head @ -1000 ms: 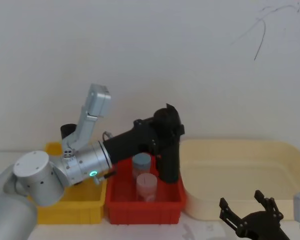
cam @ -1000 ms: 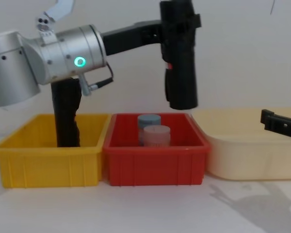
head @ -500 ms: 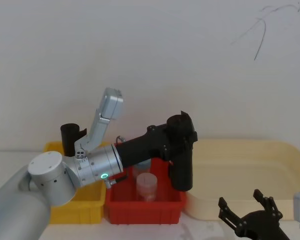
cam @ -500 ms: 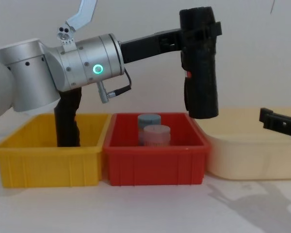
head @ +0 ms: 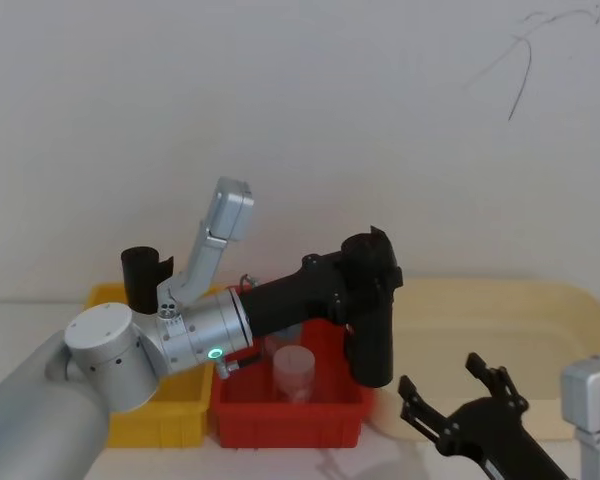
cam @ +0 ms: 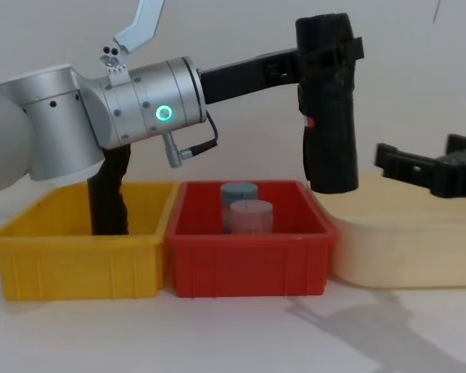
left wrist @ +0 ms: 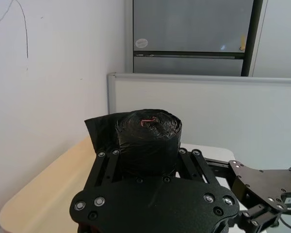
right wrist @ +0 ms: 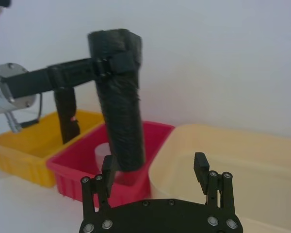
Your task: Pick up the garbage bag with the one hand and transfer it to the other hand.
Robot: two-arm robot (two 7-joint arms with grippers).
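The garbage bag, a tall black crinkly roll with a small red mark, hangs upright in the air above the right end of the red bin. My left gripper is shut on its upper part; the left wrist view shows the fingers clamped on either side of the roll. My right gripper hovers open to the right of the bag, over the cream tray, with nothing between its fingers. From the right wrist, the bag stands just beyond the open gripper.
The red bin holds a blue-grey cup and a pink cup below the bag. A yellow bin on the left holds a slimmer black roll. A white wall stands close behind.
My left arm has carried the bag to the right, from over the middle of the red bin to its right end. My right gripper has risen and moved left toward the bag.
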